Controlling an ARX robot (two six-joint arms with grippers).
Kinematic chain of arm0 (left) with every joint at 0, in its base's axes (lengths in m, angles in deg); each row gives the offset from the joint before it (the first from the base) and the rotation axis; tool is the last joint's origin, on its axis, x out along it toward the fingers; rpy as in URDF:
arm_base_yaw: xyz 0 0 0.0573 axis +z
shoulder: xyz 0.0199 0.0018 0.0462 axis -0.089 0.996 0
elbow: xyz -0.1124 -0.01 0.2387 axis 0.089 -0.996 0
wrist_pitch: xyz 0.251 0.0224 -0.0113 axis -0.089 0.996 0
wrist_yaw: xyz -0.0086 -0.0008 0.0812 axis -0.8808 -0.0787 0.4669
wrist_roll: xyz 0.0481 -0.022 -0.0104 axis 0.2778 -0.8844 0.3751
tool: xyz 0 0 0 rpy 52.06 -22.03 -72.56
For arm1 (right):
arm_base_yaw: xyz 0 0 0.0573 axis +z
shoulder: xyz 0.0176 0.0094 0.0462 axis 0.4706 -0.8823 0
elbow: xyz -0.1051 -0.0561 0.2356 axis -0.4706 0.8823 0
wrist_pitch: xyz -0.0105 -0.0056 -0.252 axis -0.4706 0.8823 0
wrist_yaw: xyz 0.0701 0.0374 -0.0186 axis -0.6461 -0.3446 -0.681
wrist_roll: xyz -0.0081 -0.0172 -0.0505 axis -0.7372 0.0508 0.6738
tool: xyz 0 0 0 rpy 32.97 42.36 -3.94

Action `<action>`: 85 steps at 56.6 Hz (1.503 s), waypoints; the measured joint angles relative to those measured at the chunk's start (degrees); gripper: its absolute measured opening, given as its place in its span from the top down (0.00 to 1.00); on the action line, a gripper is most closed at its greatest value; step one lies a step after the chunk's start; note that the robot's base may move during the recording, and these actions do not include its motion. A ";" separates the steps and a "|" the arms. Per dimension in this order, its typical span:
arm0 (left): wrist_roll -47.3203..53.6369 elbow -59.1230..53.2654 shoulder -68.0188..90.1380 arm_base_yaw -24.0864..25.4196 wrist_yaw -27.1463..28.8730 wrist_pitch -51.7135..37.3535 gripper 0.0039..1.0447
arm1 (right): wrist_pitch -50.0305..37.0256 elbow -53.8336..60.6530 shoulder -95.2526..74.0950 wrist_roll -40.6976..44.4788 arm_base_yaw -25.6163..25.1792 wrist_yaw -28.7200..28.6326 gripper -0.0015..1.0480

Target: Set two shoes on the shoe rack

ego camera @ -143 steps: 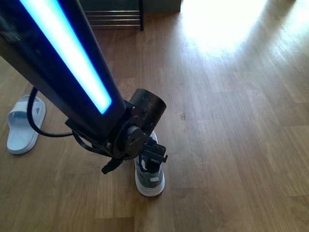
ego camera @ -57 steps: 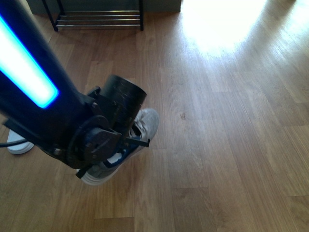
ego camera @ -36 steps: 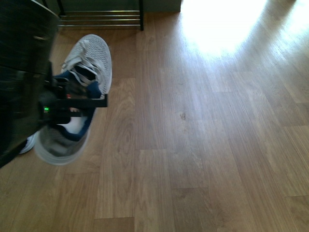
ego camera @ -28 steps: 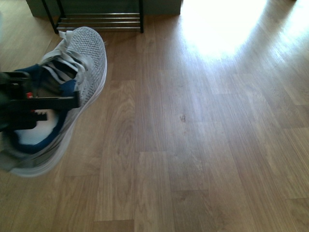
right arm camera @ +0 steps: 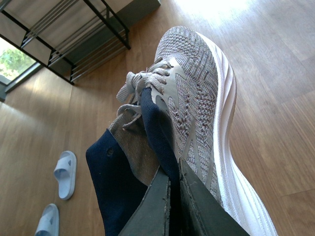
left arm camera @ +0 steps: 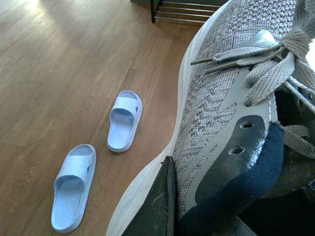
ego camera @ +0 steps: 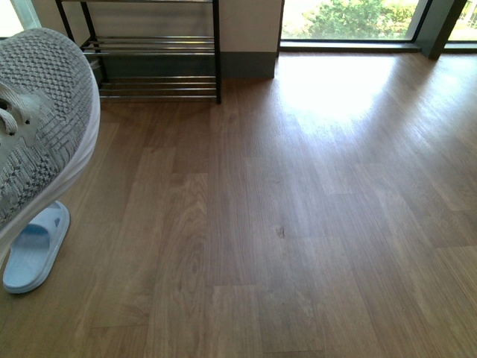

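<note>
A grey knit sneaker (ego camera: 45, 112) with a white sole fills the left edge of the front view, held off the floor. My left gripper (left arm camera: 176, 194) is shut on the side wall of that grey sneaker (left arm camera: 231, 98) near its navy collar; one dark finger (left arm camera: 157, 206) lies against the outside. My right gripper (right arm camera: 173, 169) is shut on the navy collar of a grey sneaker (right arm camera: 197, 88), held above the floor. The shoe rack (ego camera: 149, 67), a black frame with chrome bars, stands at the far wall. Two pale blue slide sandals (left arm camera: 124, 120) (left arm camera: 74, 187) lie on the floor.
One slide sandal (ego camera: 33, 250) lies below the lifted sneaker in the front view. Wood floor (ego camera: 298, 224) stretches to the right, with a bright window (ego camera: 350, 19) at the far wall. The shoe rack (right arm camera: 74, 34) also shows in the right wrist view.
The left gripper lifted the sneaker from the floor and carried it up and left, close to the camera. The front view now reaches further ahead, showing more of the rack and the window.
</note>
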 joint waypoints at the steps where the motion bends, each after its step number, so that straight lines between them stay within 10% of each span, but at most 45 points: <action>1: 0.02 0.00 0.00 0.00 0.00 0.00 0.99 | 0.00 0.00 0.00 0.00 0.00 0.00 0.99; 85: 0.00 -0.04 0.00 -0.04 -0.20 0.02 0.99 | 0.00 0.00 0.07 0.00 -0.04 0.02 0.99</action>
